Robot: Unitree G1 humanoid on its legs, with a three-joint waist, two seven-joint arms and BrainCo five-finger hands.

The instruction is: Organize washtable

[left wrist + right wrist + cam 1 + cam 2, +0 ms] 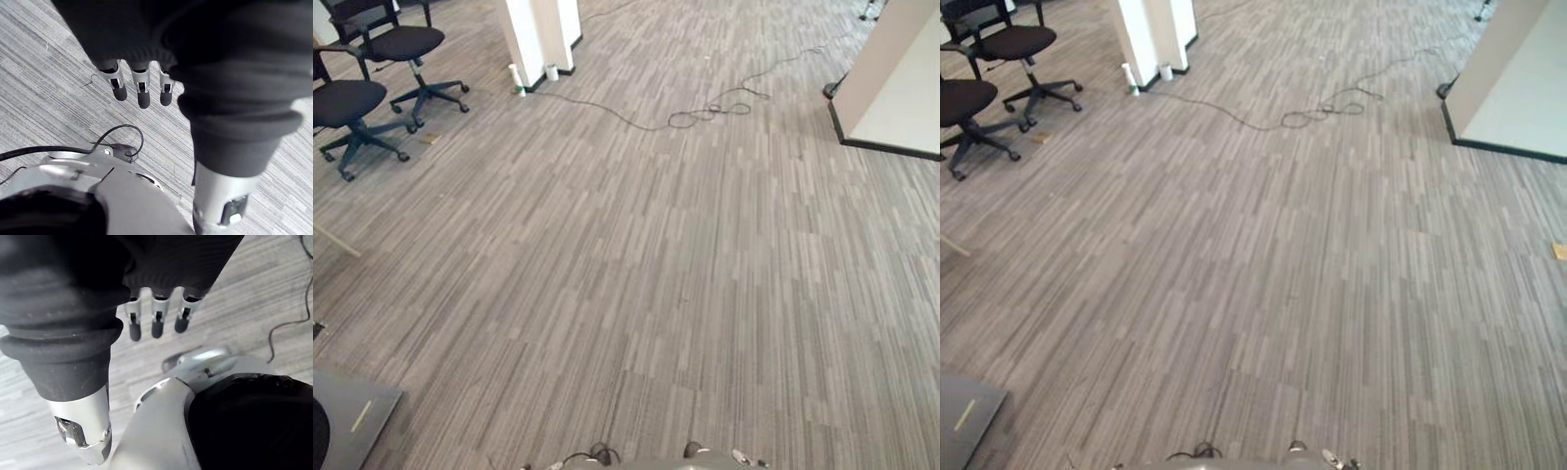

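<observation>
Two black office chairs (pixel 406 41) stand in the upper left of the head views, on grey striped carpet (pixel 636 274) that runs across the whole frame. Just right of them, at the top edge, rises a white pillar (pixel 536 34). At its foot a small pale bottle (pixel 516 80) stands upright, with a white cup (pixel 551 71) near it. A thin dark cable (pixel 705 111) trails from the pillar's base across the floor and coils in the upper middle of the frame. A white partition (pixel 901 88) with a dark skirting fills the upper right corner. A grey mat (pixel 352 416) lies flat in the lower left corner, and a small tan scrap (pixel 1559 251) sits on the carpet at the right edge.

In the left wrist view, the left hand (pixel 143 93) hangs over the carpet, its fingers straight and relaxed, grasping nothing. In the right wrist view, the right hand (pixel 156 323) hangs the same way over the carpet, fingers loose and released, thumb apart from them, with nothing in its grasp.
</observation>
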